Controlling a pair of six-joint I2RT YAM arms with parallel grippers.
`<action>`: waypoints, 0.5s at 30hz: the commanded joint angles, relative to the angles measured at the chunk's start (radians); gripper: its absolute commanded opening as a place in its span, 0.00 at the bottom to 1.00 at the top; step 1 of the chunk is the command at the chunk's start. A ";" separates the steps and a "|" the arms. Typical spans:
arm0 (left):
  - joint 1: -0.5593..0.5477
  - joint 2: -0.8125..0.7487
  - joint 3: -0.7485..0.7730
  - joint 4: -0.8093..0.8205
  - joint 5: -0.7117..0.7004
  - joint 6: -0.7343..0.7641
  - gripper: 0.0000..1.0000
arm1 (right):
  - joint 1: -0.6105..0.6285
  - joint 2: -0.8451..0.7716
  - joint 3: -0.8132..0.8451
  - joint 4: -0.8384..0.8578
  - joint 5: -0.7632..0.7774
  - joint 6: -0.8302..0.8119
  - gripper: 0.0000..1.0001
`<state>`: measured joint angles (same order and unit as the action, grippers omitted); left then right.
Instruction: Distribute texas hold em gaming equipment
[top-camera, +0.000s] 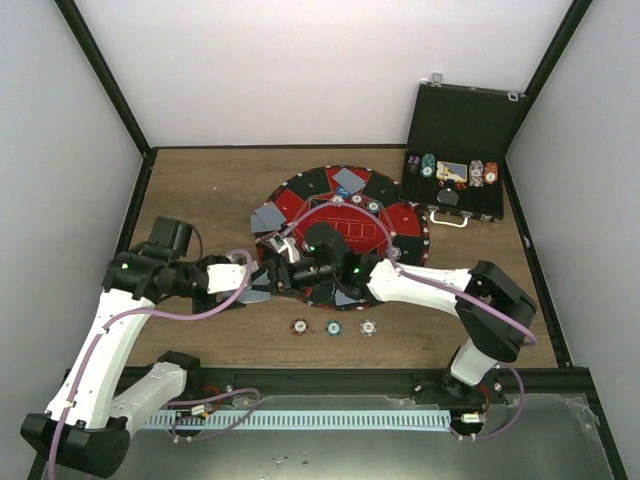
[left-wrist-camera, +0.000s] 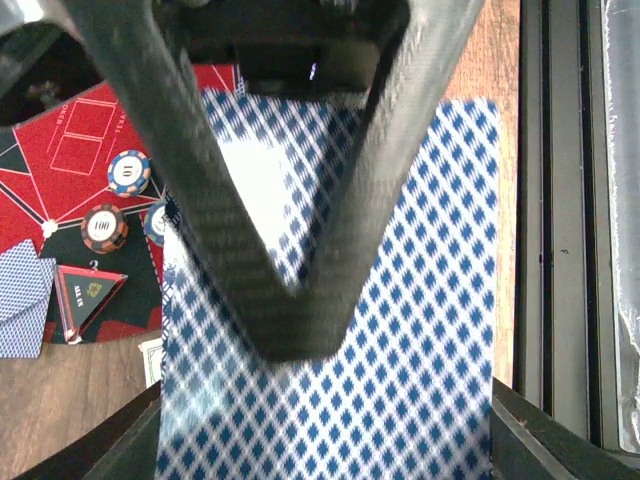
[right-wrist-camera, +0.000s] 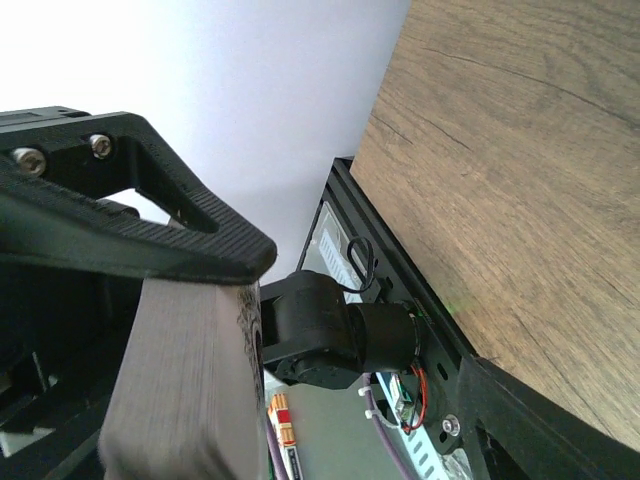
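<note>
My left gripper (top-camera: 252, 287) is at the mat's near-left edge, shut on a deck of cards with blue-diamond backs; its fingers (left-wrist-camera: 295, 320) hold it by two sides. My right gripper (top-camera: 284, 270) is right beside it, turned on its side and closing on the same deck of cards (right-wrist-camera: 180, 380). Card pairs lie on the mat at the left (top-camera: 268, 217) and the far side (top-camera: 350, 180). Three striped chips (top-camera: 334, 327) lie in a row on the wood in front of the mat. Three chips (left-wrist-camera: 129, 172) and two cards (left-wrist-camera: 25, 300) show in the left wrist view.
The large round red-and-black mat (top-camera: 385, 225) covers the table's middle. The black hinged case (top-camera: 455, 140) stands open at the back right, with chips in its tray. A black frame rail (top-camera: 330, 375) runs along the near edge. White walls close in the sides.
</note>
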<state>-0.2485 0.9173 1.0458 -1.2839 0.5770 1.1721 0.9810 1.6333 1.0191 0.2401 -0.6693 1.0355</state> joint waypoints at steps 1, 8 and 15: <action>0.001 -0.012 0.032 -0.014 0.041 0.023 0.04 | -0.047 -0.047 -0.060 -0.024 0.029 0.008 0.73; 0.002 -0.015 0.025 -0.011 0.037 0.023 0.04 | -0.060 -0.111 -0.087 -0.029 0.036 0.009 0.59; 0.002 -0.013 0.025 -0.009 0.036 0.022 0.04 | -0.061 -0.196 -0.076 -0.058 0.057 0.003 0.28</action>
<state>-0.2485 0.9184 1.0458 -1.2881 0.5625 1.1751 0.9340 1.4940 0.9394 0.2340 -0.6579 1.0447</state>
